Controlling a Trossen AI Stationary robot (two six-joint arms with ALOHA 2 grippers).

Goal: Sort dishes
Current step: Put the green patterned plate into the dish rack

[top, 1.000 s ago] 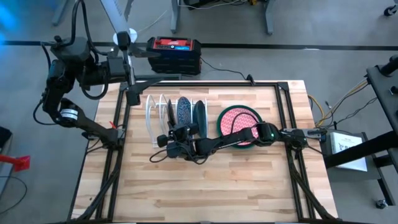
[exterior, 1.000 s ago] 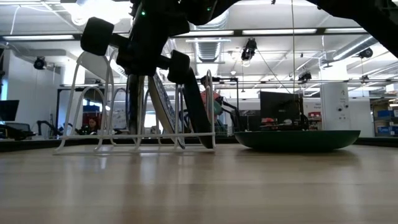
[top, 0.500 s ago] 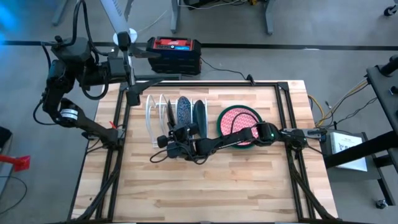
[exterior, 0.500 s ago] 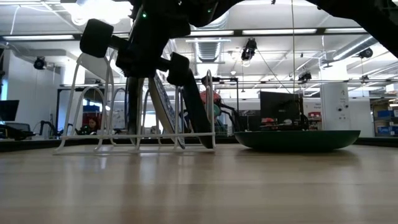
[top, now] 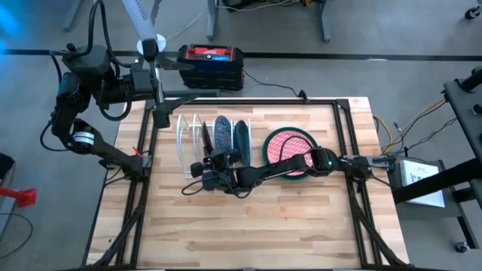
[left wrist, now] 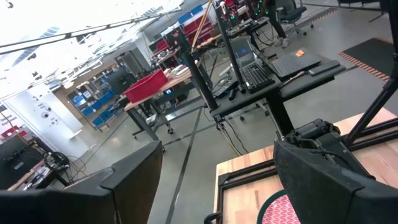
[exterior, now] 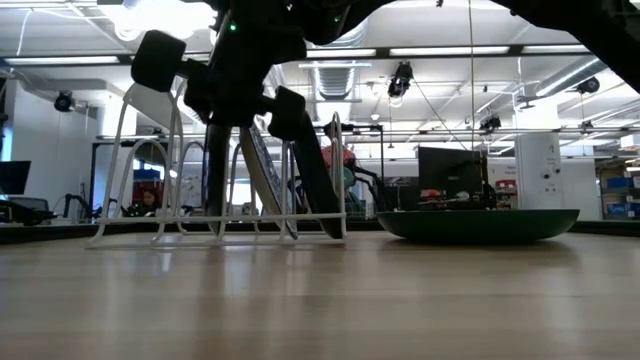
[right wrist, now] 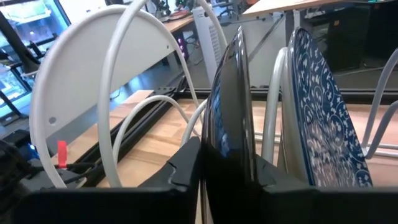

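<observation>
We see the right claw point(right wrist: 227, 171) at the white wire rack point(top: 197, 143), its 2 fingers point(right wrist: 186, 163) against a dark plate point(right wrist: 229, 112) standing on edge in a slot; whether they grip or have just parted we cannot tell. A blue patterned plate point(right wrist: 323, 118) stands in the next slot to the right. From above the claw hides only the near end of the dark plate. A red-pink patterned plate point(top: 289, 143) lies on a green one point(exterior: 480, 224), right of the rack on the surface point(top: 301, 218). The left claw point(left wrist: 217, 180) waits wide open, holding nothing, beyond the far-left corner.
</observation>
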